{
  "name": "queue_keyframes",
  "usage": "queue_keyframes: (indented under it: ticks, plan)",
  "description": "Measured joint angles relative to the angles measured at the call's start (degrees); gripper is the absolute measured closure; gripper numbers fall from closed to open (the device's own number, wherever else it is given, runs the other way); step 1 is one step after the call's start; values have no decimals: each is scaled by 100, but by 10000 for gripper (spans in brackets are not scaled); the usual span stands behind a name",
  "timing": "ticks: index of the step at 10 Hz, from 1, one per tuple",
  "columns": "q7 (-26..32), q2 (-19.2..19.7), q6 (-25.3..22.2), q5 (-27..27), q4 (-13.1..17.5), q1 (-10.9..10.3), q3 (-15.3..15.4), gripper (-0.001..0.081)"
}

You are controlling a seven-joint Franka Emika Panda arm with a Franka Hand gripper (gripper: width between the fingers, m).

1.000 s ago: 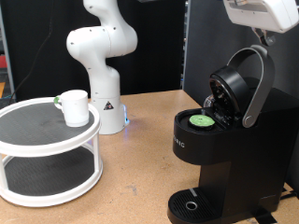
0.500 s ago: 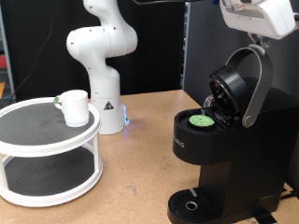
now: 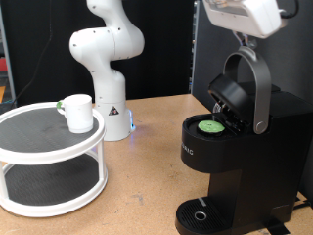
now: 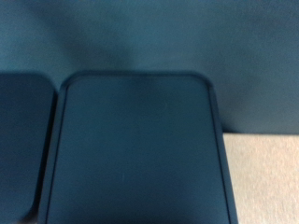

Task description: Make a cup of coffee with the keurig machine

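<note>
The keurig machine (image 3: 230, 147) stands on the bench (image 3: 137, 181) at the exterior view's right, its lid (image 3: 235, 93) raised so that the green-topped pod (image 3: 211, 125) sits exposed in the brew chamber; the silver-grey handle (image 3: 256, 88) arches over the lid, and the tool (image 3: 249, 15) hangs right above it, likely placed to work the lid; its fingers are shut; the cup (image 3: 77, 113) waits well apart on the top tier of a round white stand (image 3: 49, 157), not under the spout; the wrist view shows only dark surfaces.

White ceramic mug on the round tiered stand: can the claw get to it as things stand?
Probably yes: the white ceramic mug stands uncovered on the round tiered stand, though the claw is across the scene above the black coffee machine.
</note>
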State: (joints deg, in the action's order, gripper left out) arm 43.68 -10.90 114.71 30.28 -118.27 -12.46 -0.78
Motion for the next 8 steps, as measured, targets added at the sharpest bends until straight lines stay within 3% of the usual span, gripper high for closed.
queue_keyframes:
  ticks: [8]
  plan:
    - [-15, -91, -42, -1236, -436, 457, -169, 799]
